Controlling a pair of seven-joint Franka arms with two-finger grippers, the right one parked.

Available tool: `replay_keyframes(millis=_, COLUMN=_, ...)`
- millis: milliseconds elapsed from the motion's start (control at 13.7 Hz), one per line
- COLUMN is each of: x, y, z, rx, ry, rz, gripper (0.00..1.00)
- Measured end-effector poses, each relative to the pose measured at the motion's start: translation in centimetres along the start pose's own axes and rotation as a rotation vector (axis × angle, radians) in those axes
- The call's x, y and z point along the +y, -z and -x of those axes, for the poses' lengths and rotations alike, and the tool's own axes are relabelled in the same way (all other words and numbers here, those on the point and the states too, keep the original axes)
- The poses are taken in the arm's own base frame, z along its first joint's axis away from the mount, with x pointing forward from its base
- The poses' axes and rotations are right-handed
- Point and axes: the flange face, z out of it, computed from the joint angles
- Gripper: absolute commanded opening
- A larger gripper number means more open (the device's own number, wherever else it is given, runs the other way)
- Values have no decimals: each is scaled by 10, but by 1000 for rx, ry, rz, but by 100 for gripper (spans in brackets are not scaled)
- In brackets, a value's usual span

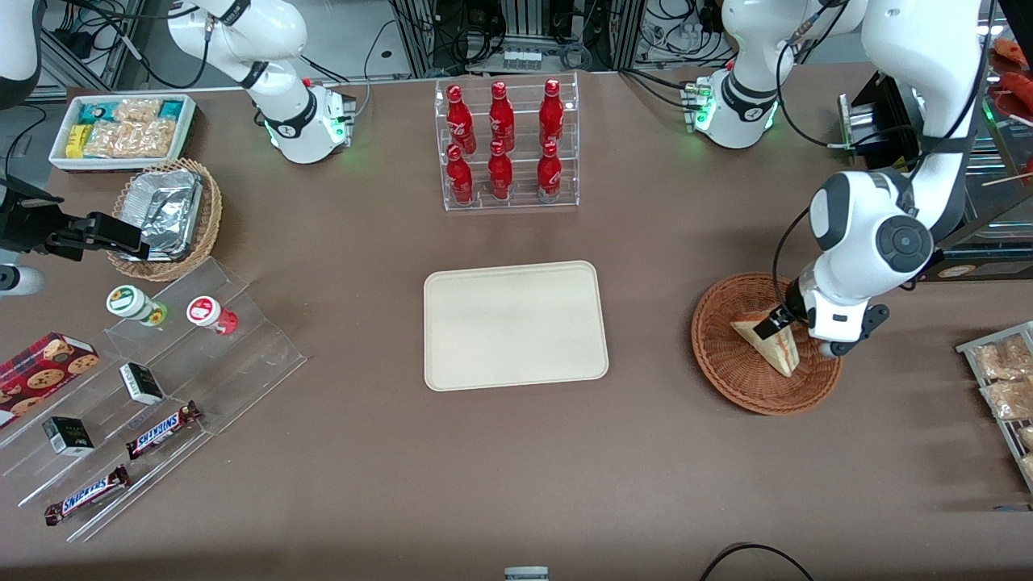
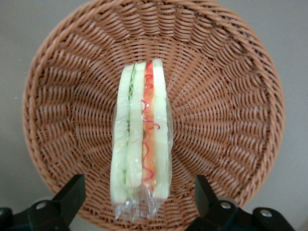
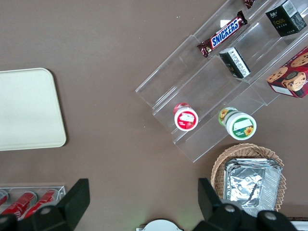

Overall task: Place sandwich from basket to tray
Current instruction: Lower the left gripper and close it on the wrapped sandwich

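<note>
The sandwich (image 1: 776,349) is a wrapped wedge of pale bread that stands on edge in the round reddish-brown wicker basket (image 1: 726,379), toward the working arm's end of the table. My gripper (image 1: 781,321) hangs low over the basket, right above the sandwich. In the left wrist view the gripper (image 2: 137,190) is open. Its two dark fingers (image 2: 71,191) stand on either side of the sandwich (image 2: 142,139), with a gap on each side. Red, orange and green layers show along the cut edge. The cream tray (image 1: 516,324) lies bare at the table's middle, beside the basket (image 2: 226,96).
A clear rack of red bottles (image 1: 507,145) stands farther from the front camera than the tray. Toward the parked arm's end are a clear stepped shelf (image 1: 161,379) with snacks, a tan wicker basket (image 1: 209,227) with foil containers and a white bin (image 1: 123,129). Snack packets (image 1: 1001,371) lie at the working arm's edge.
</note>
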Motion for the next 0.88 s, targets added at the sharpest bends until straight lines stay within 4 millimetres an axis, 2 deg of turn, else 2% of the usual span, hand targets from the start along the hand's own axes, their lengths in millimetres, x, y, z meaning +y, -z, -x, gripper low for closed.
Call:
replay_keyframes(millis=73, x=0, y=-7, z=-1, rx=-2, ry=0, rz=-1, gripper=85)
replay_keyframes(millis=146, x=0, y=-13, z=-1, rx=-7, ry=1, rz=-4, gripper=46)
replay_keyframes(millis=219, x=0, y=-16, z=-1, rx=-10, ry=1, rz=-7, gripper=1)
replay_keyframes(millis=511, x=0, y=-17, z=-2, rx=-10, ry=-1, rz=-9, gripper=0)
replay_keyframes(millis=657, x=0, y=-10, z=-2, rx=-4, ry=-21, rz=-26, gripper=0)
replay_keyframes(millis=876, x=14, y=29, z=-1, rx=-13, ry=-74, rz=-64, gripper=0)
